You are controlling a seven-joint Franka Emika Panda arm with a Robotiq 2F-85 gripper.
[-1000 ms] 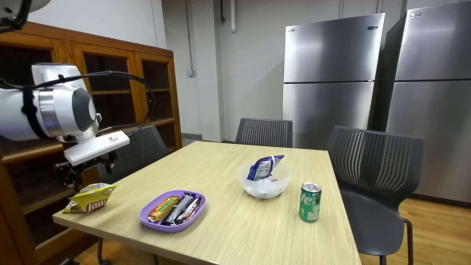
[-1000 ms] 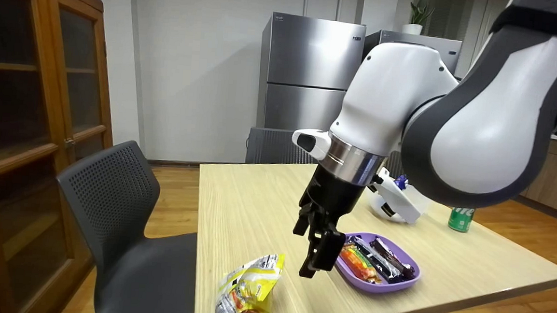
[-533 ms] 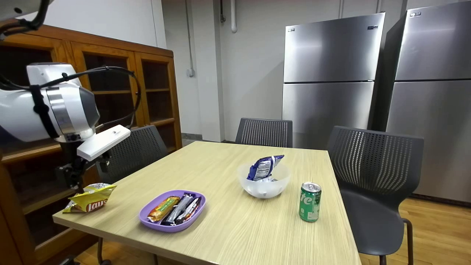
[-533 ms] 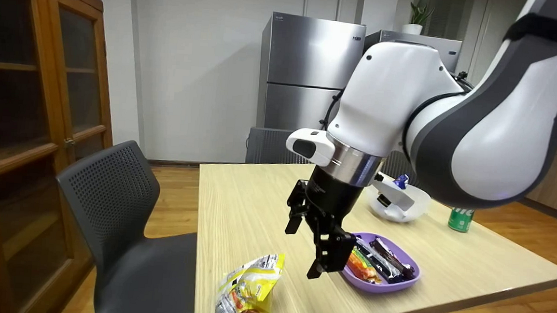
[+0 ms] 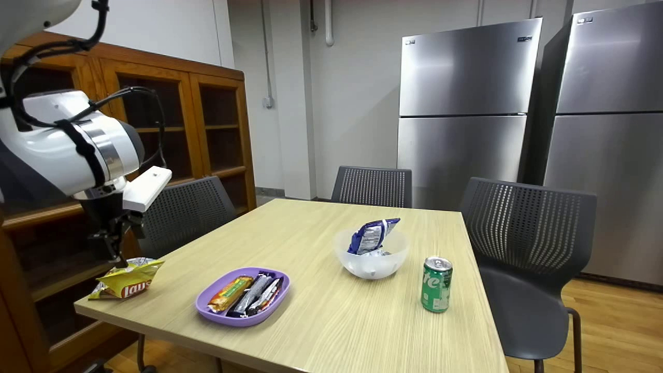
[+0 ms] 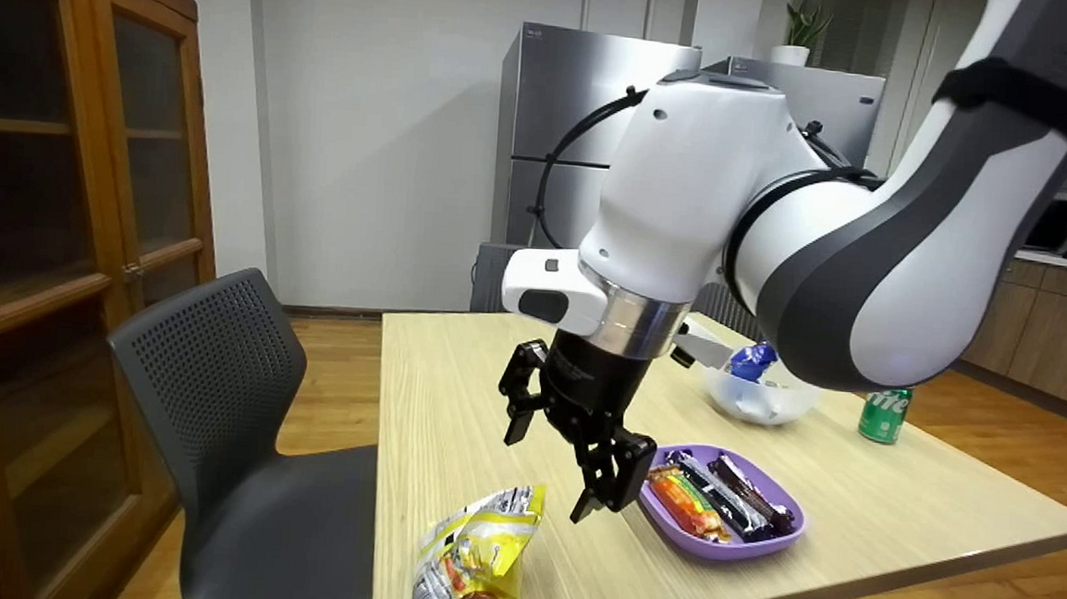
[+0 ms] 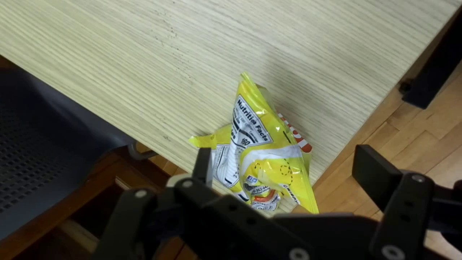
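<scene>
A yellow chip bag [image 7: 260,137], crumpled and standing partly upright, sits near a corner of the pale wooden table [image 7: 144,72]. My gripper [image 7: 283,155] is open, with its black fingers wide apart above the bag. In the wrist view the left finger [image 7: 203,162] overlaps the bag's edge, while the right finger [image 7: 373,173] shows over the floor beyond the table edge. Nothing is held. In an exterior view the gripper [image 6: 549,472] hangs above and beside the bag [image 6: 481,546], apart from it. In an exterior view the fingertips appear just over the bag [image 5: 129,282]; contact cannot be told there.
A purple plate [image 5: 235,321] with several wrapped bars lies close to the bag. Farther along are a translucent bowl [image 5: 373,267] holding a blue snack bag [image 5: 372,237] and a green can [image 5: 436,290]. Dark chairs [image 6: 204,390] and a wooden cabinet [image 6: 66,215] flank the table.
The arm has shifted and its wrist has turned to point more steeply downward, bringing the open gripper over toward the chip bag. The bag and the other table items have not moved.
</scene>
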